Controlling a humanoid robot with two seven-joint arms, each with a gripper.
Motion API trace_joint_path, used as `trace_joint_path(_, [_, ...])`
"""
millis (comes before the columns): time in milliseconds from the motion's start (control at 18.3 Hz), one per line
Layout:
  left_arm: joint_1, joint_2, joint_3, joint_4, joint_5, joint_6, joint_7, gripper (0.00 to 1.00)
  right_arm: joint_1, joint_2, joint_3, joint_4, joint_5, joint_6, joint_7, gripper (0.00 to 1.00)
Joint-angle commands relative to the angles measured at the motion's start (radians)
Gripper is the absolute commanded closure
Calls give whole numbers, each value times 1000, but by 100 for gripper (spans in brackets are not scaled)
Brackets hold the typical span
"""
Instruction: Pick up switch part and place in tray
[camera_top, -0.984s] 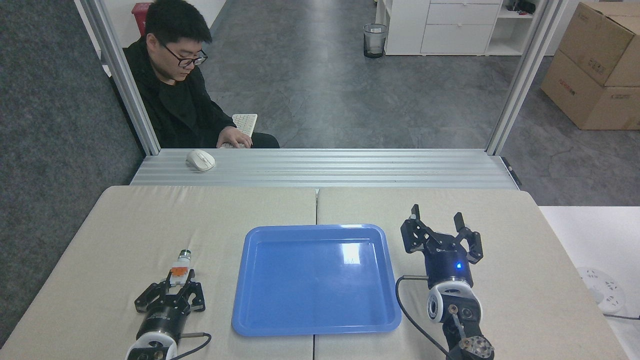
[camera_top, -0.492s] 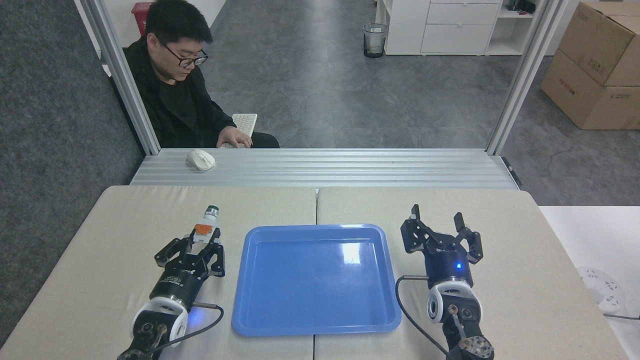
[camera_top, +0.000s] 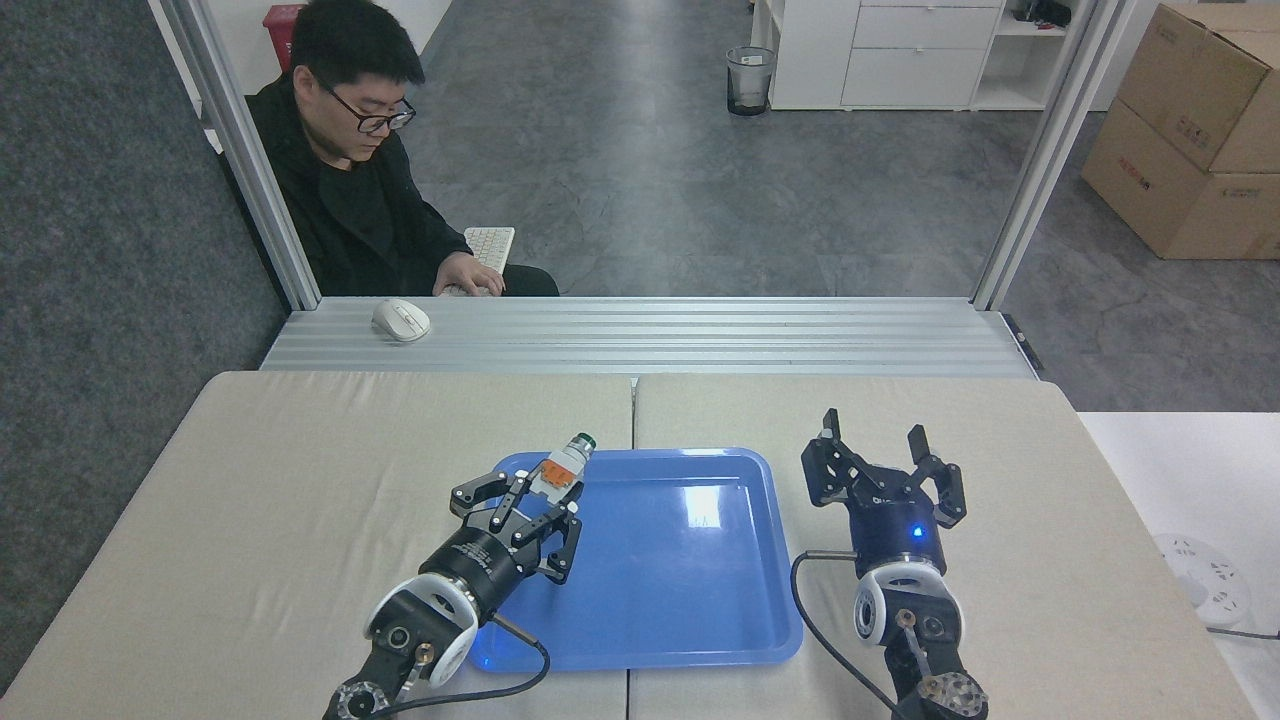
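Presently: left gripper (camera_top: 548, 492) clenched on switch part (camera_top: 563, 466), held above far-left corner area of blue tray (camera_top: 640, 640), green cap angled up-right. Tray flat on beige table (camera_top: 250, 480). Right gripper (camera_top: 885, 452) spread, nothing held, beside tray's right rim.

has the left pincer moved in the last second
Yes. The left pincer, holding the switch part, has swung right from the bare mat to over the tray's far-left corner area; the tray itself has stayed put.
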Motion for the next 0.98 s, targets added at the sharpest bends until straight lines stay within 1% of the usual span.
trace_joint_path(0, [-3, -111, -172, 108, -119, -5, -12, 100, 0, 2, 34, 0, 0, -1, 0, 0])
trace_joint_path(109, [-3, -107, -171, 99, -116, -7, -12, 100, 0, 2, 34, 1, 0, 0, 0, 0])
trace_joint_path(164, [-3, -107, -169, 93, -115, -7, -12, 83, 0, 2, 34, 0, 0, 0, 0, 0])
trace_joint_path(219, [-2, -107, -169, 83, -116, -2, -4, 69, 0, 2, 34, 0, 0, -2, 0, 0])
trace_joint_path(273, [0, -107, -168, 79, -116, 0, -1, 67, -1, 2, 34, 0, 0, -1, 0, 0])
trace_joint_path(328, [0, -107, -168, 77, -115, 1, -1, 60, 0, 2, 34, 1, 0, 0, 0, 0])
trace_joint_path(492, [5, -106, -159, 57, -111, 13, -4, 30, 0, 2, 34, 1, 0, 0, 0, 0])
trace_joint_path(547, [5, -104, -150, 45, -108, 33, -7, 24, 0, 2, 34, 1, 0, 0, 0, 0])
trace_joint_path(656, [0, -101, -130, 27, -105, 100, -16, 7, 0, 2, 34, 0, 0, -1, 0, 0])
trace_joint_path(766, [-1, -89, -96, 13, -102, 171, -17, 2, 0, 2, 34, 0, -1, 0, 0, 0])
trace_joint_path(930, [-11, -86, 37, 7, -101, 269, 3, 1, -1, 2, 34, 0, 0, -2, -2, 0])
